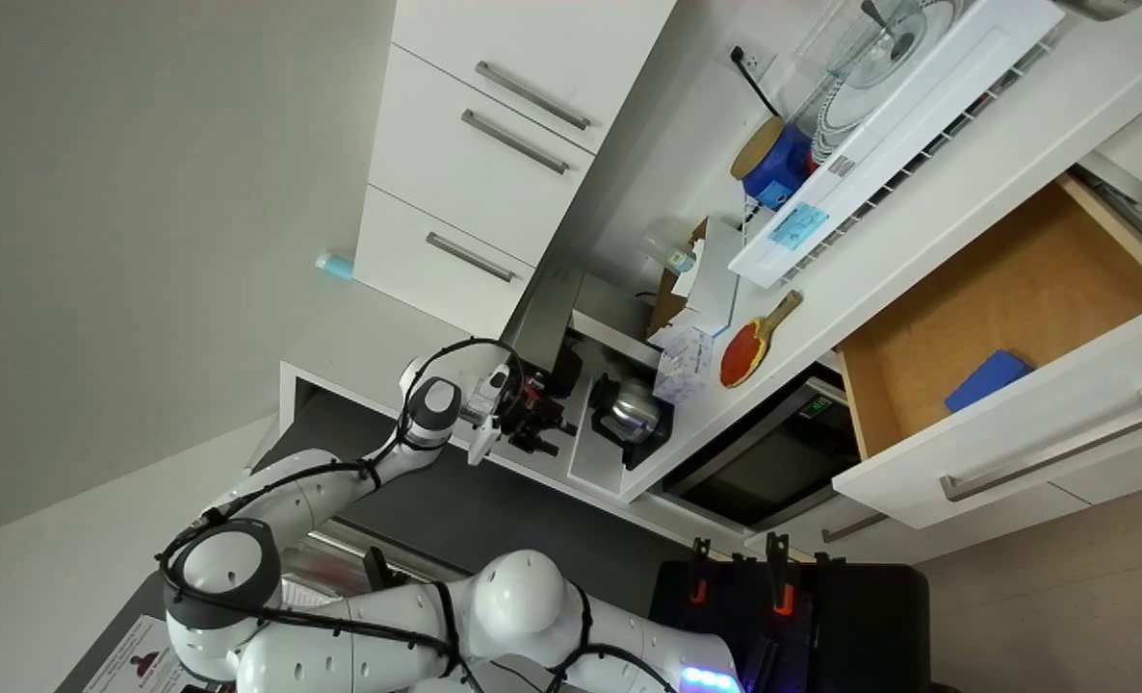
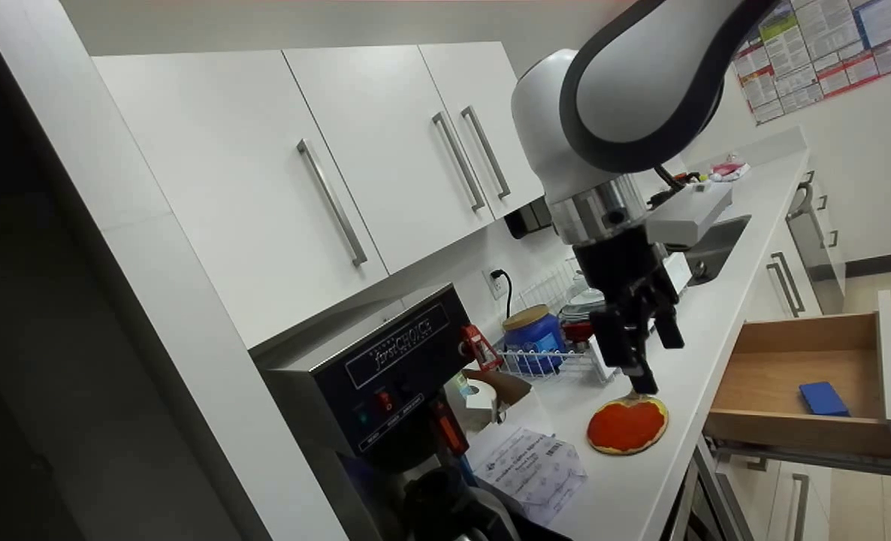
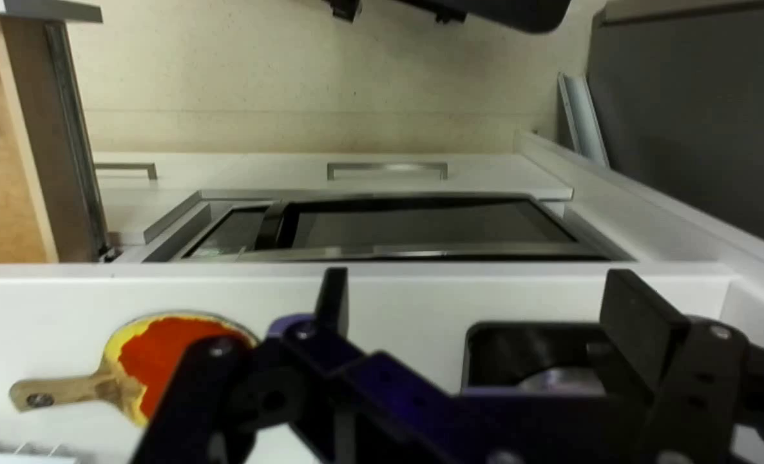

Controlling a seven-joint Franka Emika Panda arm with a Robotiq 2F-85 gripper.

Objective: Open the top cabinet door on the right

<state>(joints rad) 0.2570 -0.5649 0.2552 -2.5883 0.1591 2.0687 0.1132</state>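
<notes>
My jaws: I had them released; the two fingers [image 3: 643,322] of my gripper [image 3: 478,309] stood wide apart and pointed down, over the counter [image 3: 433,303].
Coffee pot [image 1: 634,414]: it stood close to a front corner of the counter, partly hidden behind my gripper in the wrist view.
Red paddle [image 3: 163,354]: it lay flat, nearer to the front edge than to the back edge.
Coffee machine [image 2: 397,368]: it stood at the same end as the pot, toward the back edge.
Microwave [image 3: 414,225]: its place was under the front edge.
Drawer [image 1: 1052,269]: it was pulled out below the front edge, with a blue object [image 1: 990,380] lying inside.
Top cabinet door on the right [image 2: 494,113]: it hung closed above the back edge, well apart from my fingers, in one row with two other white doors [image 2: 235,173]; its bar handle [image 2: 485,152] could be seen in both exterior views.
</notes>
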